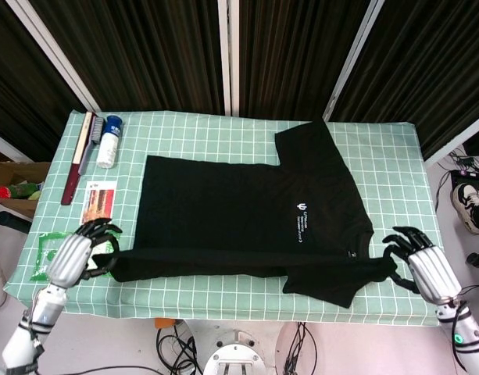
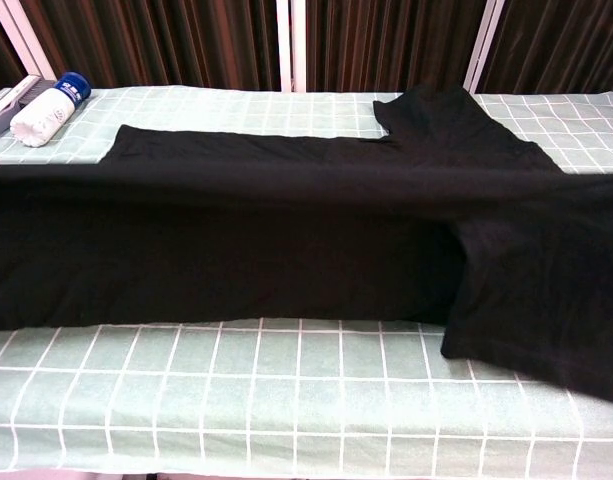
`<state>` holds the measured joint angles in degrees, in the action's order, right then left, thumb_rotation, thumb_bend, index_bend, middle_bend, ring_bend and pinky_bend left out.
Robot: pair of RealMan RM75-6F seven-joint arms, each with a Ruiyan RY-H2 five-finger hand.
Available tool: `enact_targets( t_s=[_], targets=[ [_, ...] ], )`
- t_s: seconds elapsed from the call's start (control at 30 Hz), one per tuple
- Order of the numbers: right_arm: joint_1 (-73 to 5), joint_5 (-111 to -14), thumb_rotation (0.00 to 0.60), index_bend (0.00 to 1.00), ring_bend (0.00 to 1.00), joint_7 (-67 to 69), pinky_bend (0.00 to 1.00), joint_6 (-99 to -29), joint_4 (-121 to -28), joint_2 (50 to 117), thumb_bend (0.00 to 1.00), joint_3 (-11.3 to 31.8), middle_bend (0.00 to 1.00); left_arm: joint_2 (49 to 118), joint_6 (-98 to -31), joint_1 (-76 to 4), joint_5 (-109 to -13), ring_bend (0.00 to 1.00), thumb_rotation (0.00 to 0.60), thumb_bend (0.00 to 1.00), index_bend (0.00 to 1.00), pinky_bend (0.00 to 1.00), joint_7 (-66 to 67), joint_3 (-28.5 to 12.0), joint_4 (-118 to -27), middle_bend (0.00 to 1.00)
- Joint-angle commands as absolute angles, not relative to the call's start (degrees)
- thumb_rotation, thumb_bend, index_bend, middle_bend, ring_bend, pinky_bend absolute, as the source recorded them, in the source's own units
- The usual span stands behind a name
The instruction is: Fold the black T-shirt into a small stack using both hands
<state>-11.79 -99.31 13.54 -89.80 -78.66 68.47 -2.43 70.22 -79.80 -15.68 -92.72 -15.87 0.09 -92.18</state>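
Observation:
The black T-shirt [image 1: 239,211] lies across the checked table, its near edge lifted off the cloth into a taut horizontal line. My left hand [image 1: 71,258] grips the lifted hem corner at the left. At the right, my right hand [image 1: 423,262] holds the shoulder end by the collar. In the chest view the raised shirt [image 2: 286,250] hangs as a dark curtain across the frame, one sleeve [image 2: 546,300] dangling at the right; neither hand shows there. A white logo [image 1: 302,215] faces up near the collar.
At the table's left stand a white bottle with a blue cap [image 1: 109,141], a dark red brush [image 1: 76,160], a picture card [image 1: 100,201] and a green packet [image 1: 48,254]. The table [image 1: 380,141] is covered in a green checked cloth; dark curtains hang behind it.

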Motion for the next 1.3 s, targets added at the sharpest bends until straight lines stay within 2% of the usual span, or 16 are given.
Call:
enact_targets(
  t_s=[0.03,0.3,0.63,0.97,1.3],
  targets=[
    [-16.22,-95.10,0.600,0.77,0.17,14.30,0.24,-84.04,-79.71,68.46,0.57,1.89,0.39,68.25,-71.94,-21.93,-86.21,0.16,0.600,0.53,0.63,0.20,-17.96,-5.80,-92.39,0.31],
    [-23.36,-87.82,0.600,0.77,0.17,12.18,0.23,-74.68,-75.79,71.99,0.57,8.38,0.39,69.57,-55.18,-33.13,-75.73,0.14,0.600,0.54,0.63,0.17,-14.60,-12.19,-84.62,0.29],
    [-30.31,-83.18,0.600,0.77,0.17,11.44,0.23,-66.00,-65.87,78.37,0.57,11.59,0.39,77.41,-43.46,-43.69,-68.48,0.13,0.600,0.54,0.63,0.16,-3.06,-14.09,-68.87,0.28],
    [-35.51,-82.13,0.600,0.77,0.17,14.25,0.22,-60.51,-54.15,84.76,0.57,11.91,0.39,84.72,-36.83,-49.41,-62.47,0.13,0.600,0.54,0.63,0.16,-1.46,-15.75,-55.15,0.28],
    [-38.29,-81.65,0.600,0.77,0.17,15.25,0.22,-56.45,-46.28,89.90,0.58,10.61,0.39,90.62,-31.98,-53.32,-62.37,0.13,0.600,0.54,0.63,0.16,-0.09,-14.43,-43.24,0.28]
  ],
)
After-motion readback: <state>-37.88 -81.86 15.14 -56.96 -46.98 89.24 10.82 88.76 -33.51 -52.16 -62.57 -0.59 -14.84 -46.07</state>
